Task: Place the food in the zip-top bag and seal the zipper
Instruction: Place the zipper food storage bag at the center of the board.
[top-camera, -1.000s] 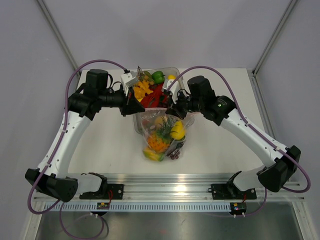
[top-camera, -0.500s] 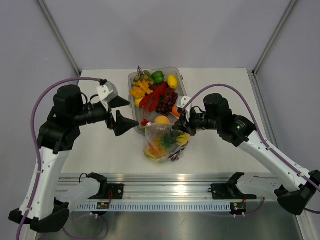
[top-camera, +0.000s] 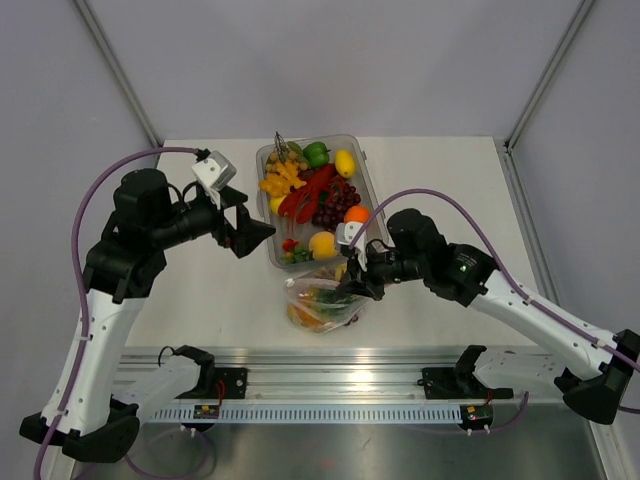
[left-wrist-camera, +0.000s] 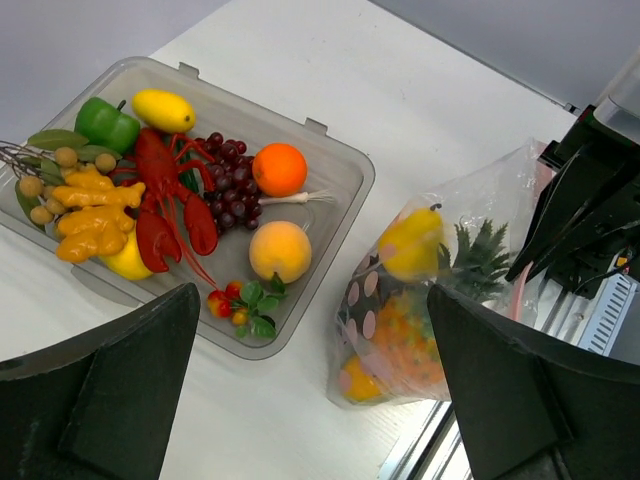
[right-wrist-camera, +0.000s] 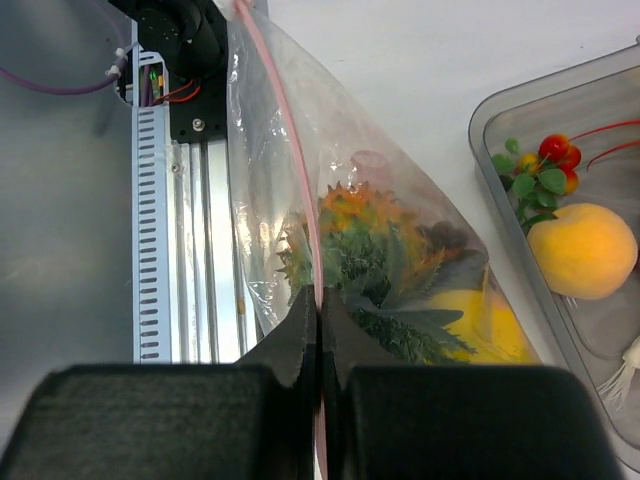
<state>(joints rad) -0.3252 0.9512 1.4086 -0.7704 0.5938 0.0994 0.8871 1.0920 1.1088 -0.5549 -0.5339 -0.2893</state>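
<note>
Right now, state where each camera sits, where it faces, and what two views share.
Top external: above and behind the arm bases, looking down on the table; both arms, left gripper open, right gripper at the zip-top bag.
Left wrist: on the left arm, looking down at the food tray and bag; own fingers at bottom corners.
Right wrist: over the bag, facing along the zipper toward the left arm's side; own shut fingers pinch it.
Shared by both wrist views: bagged pineapple, the tray's yellow-orange fruit.

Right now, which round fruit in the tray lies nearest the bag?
The yellow-orange peach-like fruit, beside the cherry sprig at the tray end facing the bag; the orange and the lemon lie farther off.
</note>
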